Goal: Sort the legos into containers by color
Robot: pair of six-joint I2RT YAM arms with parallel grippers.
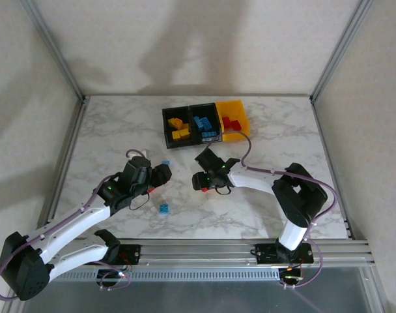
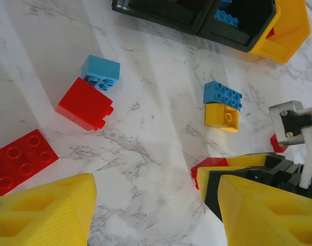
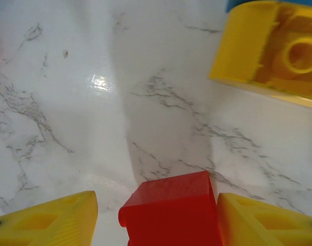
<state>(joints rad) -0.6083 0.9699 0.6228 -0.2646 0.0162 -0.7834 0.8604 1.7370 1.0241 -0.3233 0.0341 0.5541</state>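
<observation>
Probably light, rigid and slick, the red lego [image 3: 171, 205] lay on the tabletop [image 1: 282, 143] at 6 o'clock between the right end effector [image 3: 156, 220] fingers, not yet clamped; its flat sides suited gripping. The left end effector [image 2: 156, 205] gaped empty. Loose legos numbered four red, three blue, one yellow; three containers [image 1: 165, 127] stood at 12 o'clock.

red lego [image 3: 169, 210] partly beyond edge

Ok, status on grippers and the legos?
Left gripper open, over table. Right gripper open around red lego, not clamped. Yellow lego nearby, clear of it.
</observation>
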